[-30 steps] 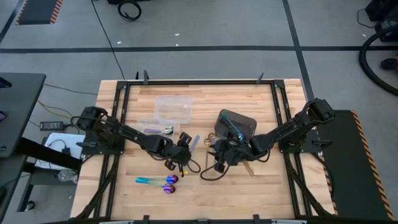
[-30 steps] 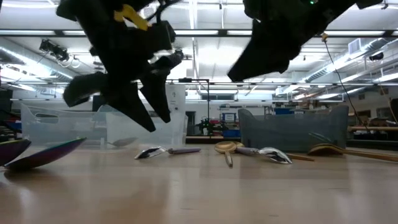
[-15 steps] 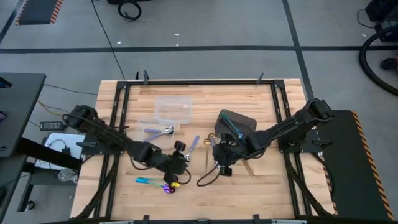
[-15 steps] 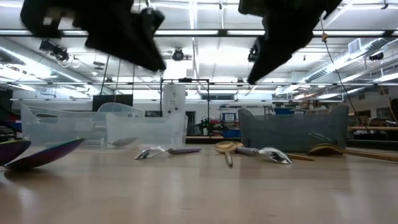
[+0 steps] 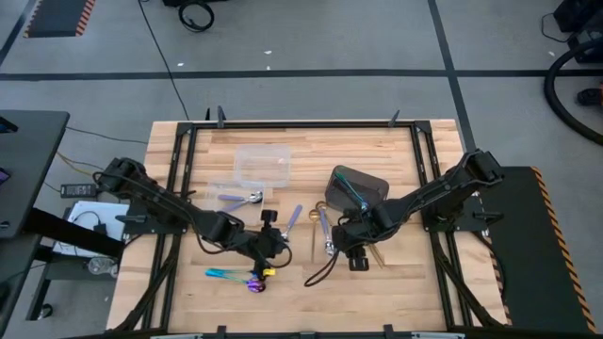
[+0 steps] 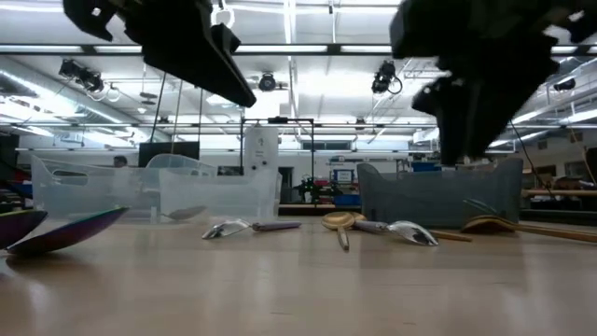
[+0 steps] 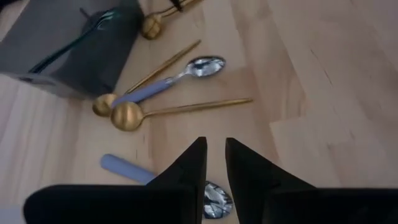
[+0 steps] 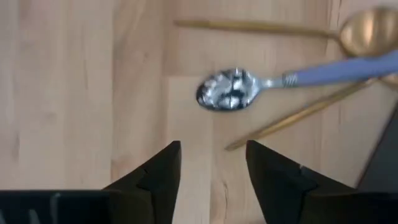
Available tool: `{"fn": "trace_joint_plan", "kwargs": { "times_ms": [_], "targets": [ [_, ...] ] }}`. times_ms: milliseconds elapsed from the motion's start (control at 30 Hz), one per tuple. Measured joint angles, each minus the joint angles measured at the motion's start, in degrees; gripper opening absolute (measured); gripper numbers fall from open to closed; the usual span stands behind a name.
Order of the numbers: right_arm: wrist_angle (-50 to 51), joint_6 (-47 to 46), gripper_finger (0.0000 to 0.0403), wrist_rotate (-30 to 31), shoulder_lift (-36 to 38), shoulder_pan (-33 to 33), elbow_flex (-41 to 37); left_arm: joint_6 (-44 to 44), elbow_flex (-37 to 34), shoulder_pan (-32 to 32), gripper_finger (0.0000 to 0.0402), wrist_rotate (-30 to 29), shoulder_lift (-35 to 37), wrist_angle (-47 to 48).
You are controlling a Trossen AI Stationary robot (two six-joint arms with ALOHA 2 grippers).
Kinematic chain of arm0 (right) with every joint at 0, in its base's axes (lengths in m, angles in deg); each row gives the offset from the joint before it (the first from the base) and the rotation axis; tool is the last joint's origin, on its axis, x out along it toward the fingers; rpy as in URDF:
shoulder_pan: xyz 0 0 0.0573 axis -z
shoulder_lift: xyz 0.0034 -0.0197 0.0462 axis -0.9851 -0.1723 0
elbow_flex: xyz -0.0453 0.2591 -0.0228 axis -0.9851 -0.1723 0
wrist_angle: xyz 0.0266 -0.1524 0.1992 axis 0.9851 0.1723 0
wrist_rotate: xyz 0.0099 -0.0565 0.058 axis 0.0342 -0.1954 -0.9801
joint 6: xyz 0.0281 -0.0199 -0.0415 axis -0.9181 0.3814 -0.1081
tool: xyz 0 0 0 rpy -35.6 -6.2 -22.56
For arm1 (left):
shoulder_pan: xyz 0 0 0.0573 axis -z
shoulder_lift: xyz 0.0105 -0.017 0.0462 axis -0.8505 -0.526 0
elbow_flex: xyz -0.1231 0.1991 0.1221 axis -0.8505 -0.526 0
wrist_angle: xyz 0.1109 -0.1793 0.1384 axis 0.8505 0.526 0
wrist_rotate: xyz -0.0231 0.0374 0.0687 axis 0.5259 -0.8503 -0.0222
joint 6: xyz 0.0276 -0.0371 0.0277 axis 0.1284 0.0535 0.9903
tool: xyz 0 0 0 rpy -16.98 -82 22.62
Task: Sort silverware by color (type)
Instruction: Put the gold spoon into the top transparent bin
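Both end effectors hover over loose spoons on the bench

The right end effector (image 8: pixel 211 163) is spread above a silver-bowled, lilac-handled spoon (image 8: pixel 227 92) crossing gold spoons (image 8: pixel 367 28); closing carelessly could snag a gold handle too. The left end effector (image 7: pixel 215 163), fingers nearly together and empty, hangs near iridescent spoons (image 5: pixel 252 279) at the bench front.

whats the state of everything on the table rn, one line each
left gripper: empty, fingers narrowly apart, above the table
right gripper: open, empty, near a silver spoon
silver spoon: lying flat, lilac handle, untouched
gold spoon: lying flat on the wood
iridescent spoons: lying loose near the front
clear containers: upright
dark bin: upright, teal handle inside
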Motion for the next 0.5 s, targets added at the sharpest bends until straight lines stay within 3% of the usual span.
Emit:
{"fn": "trace_joint_plan", "kwargs": {
  "times_ms": [267, 500],
  "targets": [
    [7.2, -10.37, 0.0195, -0.01, 0.0, 0.35, -5.87, 0.4, 0.0, -1.4, 0.0066, -0.15, 0.0, -2.93],
    [5.91, -15.21, 0.0176, -0.26, 0.07, 0.33, -11.22, 1.52, 0.02, -2.49, 0.0066, -0.09, 0.0, -4.31]
  ]
}}
